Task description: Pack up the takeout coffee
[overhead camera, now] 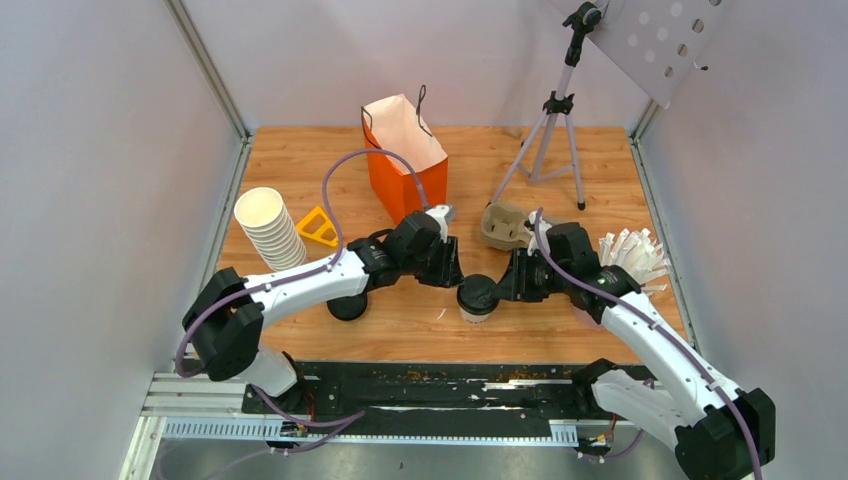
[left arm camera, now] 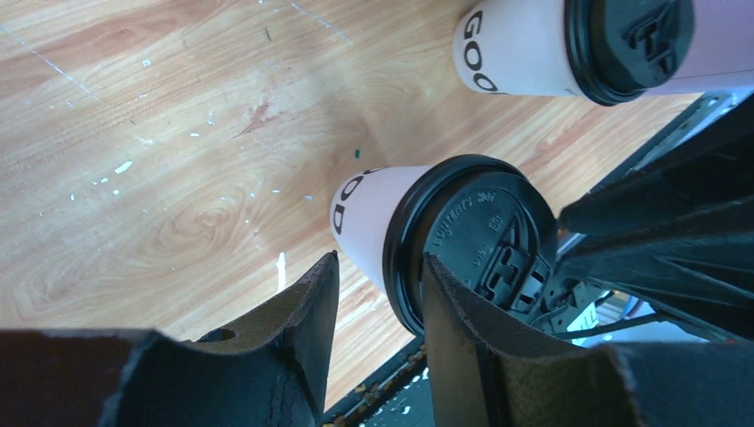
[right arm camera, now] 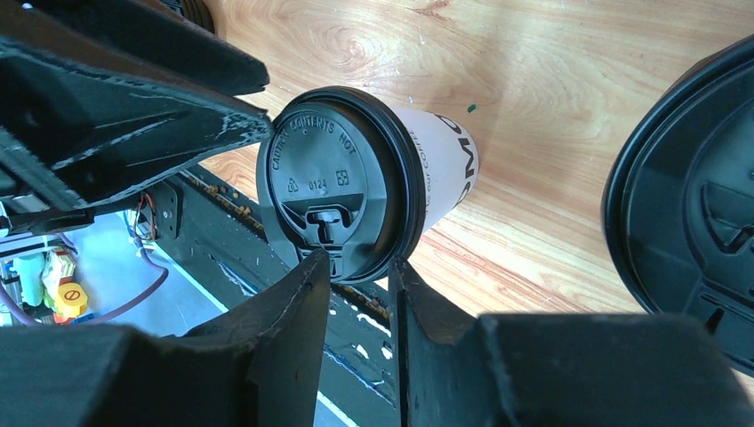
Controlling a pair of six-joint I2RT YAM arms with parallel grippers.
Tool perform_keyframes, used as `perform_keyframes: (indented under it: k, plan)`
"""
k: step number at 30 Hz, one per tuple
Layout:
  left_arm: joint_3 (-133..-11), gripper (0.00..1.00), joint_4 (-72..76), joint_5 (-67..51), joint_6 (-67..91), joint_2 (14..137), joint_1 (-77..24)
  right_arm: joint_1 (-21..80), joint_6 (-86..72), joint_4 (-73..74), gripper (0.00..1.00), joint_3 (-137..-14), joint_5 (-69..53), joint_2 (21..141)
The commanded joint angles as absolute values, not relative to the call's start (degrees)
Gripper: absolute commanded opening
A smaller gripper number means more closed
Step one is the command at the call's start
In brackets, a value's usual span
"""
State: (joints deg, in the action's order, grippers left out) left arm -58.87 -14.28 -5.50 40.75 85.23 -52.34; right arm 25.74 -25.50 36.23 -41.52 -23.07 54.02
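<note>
A lidded white takeout cup (overhead camera: 477, 298) stands near the table's front edge, between my two grippers. In the left wrist view this cup (left arm camera: 364, 218) lies just beyond my left gripper (left arm camera: 378, 258), which is open, one finger overlapping the black lid (left arm camera: 471, 236). In the right wrist view its lid (right arm camera: 333, 182) sits right at the tips of my right gripper (right arm camera: 360, 258), whose jaws stand a narrow gap apart with nothing between them. A second lidded cup (left arm camera: 525, 44) stands close by; its lid (right arm camera: 685, 205) fills the right edge. The orange paper bag (overhead camera: 405, 160) stands open behind.
A stack of lidless cups (overhead camera: 268, 228) and a yellow holder (overhead camera: 318, 228) sit at the left. A dark round lid or capped cup (overhead camera: 347, 306) lies under the left arm. A pulp carrier (overhead camera: 505, 225), white sticks (overhead camera: 632, 258) and a tripod (overhead camera: 548, 140) are at the right.
</note>
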Motion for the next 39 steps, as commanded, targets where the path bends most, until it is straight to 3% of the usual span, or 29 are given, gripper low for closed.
perform_keyframes:
  k: [1, 15, 32, 36, 39]
  plan:
    - [-61.7, 0.47, -12.69, -6.45, 37.71, 87.36, -51.94, 25.92, -26.29, 34.0, 0.3, -41.27, -23.34, 54.35]
    - [-59.35, 0.42, -12.68, -5.39, 38.59, 88.71, -51.94, 25.88, -25.76, 32.2, 0.23, -37.18, -22.22, 55.28]
    - [-55.64, 0.39, -13.2, -3.59, 40.3, 88.34, -51.8, 25.92, -29.57, 32.5, 0.22, -27.61, -17.58, 49.58]
    - [-55.41, 0.39, -12.18, -5.43, 40.98, 87.07, -51.88, 25.91, -28.35, 32.92, 0.23, -29.73, -17.73, 49.21]
    - [-59.09, 0.42, -13.08, -7.19, 40.56, 86.08, -51.73, 25.88, -25.5, 36.39, 0.28, -38.81, -18.11, 49.76]
